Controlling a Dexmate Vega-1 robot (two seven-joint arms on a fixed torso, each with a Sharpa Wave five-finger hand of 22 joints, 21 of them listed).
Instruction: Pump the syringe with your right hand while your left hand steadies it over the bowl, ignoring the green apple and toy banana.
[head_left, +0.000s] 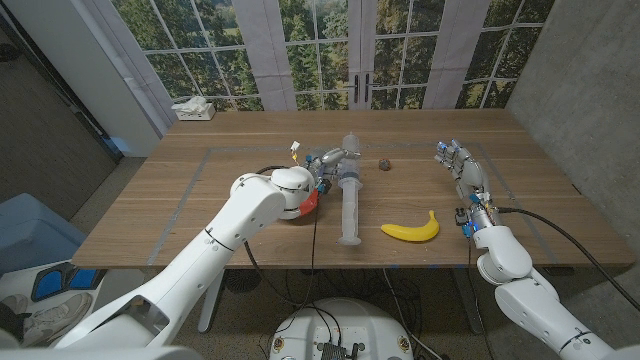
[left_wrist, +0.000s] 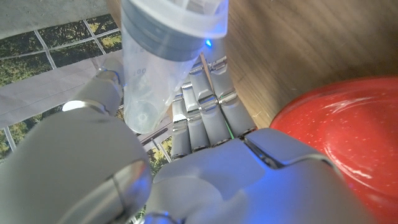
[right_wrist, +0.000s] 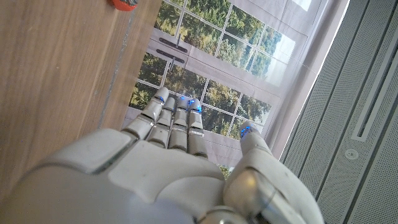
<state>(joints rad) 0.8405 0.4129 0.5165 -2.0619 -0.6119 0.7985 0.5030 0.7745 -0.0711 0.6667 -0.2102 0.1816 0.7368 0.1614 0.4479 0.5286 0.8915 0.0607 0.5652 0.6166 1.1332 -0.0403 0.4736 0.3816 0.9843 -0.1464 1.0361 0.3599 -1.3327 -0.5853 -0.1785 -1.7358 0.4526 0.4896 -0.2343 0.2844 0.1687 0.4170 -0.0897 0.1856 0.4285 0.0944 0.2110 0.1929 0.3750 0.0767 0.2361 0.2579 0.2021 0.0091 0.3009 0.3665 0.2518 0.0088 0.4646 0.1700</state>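
A large clear syringe (head_left: 350, 200) stretches from the table's middle toward the front edge, just right of the red bowl (head_left: 308, 206). My left hand (head_left: 326, 163) grips its far end, and in the left wrist view the barrel (left_wrist: 163, 56) sits between my thumb and fingers (left_wrist: 205, 102), with the red bowl (left_wrist: 348, 137) beside them. I cannot tell whether the syringe's near end touches the table. My left wrist hides part of the bowl. My right hand (head_left: 460, 165) stands apart on the right with its fingers (right_wrist: 177, 121) straight, holding nothing.
A yellow toy banana (head_left: 411, 230) lies near the front edge, between the syringe and my right arm. A small dark object (head_left: 384, 164) sits right of the syringe's far end. A tissue box (head_left: 195, 108) stands at the far left corner.
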